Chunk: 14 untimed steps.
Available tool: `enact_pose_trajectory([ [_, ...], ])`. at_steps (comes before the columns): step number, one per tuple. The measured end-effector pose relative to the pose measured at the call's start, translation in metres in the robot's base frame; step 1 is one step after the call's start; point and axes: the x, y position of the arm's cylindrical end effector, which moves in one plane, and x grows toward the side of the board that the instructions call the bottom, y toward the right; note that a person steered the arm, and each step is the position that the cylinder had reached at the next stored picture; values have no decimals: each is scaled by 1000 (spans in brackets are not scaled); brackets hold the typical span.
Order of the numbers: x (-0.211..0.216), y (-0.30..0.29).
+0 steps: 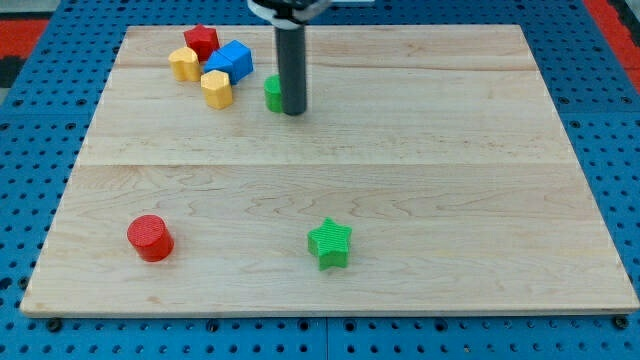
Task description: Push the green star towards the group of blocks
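Resting near the top middle against a small green block (272,93), my tip (293,112) stands well apart from the near green plastic star (330,243); it has no jaws.

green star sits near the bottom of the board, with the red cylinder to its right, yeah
Not quite. The camera view shows the green star near the board's bottom edge, but the red cylinder lies to its left, not its right. My tip is far off, at the view's top beside another green block.

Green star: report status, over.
My tip at the view's top, beside a green block. Green star far below, untouched. Nothing between star and group.
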Motion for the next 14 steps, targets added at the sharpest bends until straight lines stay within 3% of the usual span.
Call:
enact_pose_trajectory([
  [1, 3, -25],
  [2, 62, 83],
  [3, 170, 144],
  [4, 250, 111],
  [6, 110, -49],
  [7, 134, -30],
  [8, 155, -63],
  [9, 140, -114],
  [10, 96, -84],
  [11, 81, -89],
  [12, 144, -77],
  [13, 145, -126],
  [14, 102, -137],
])
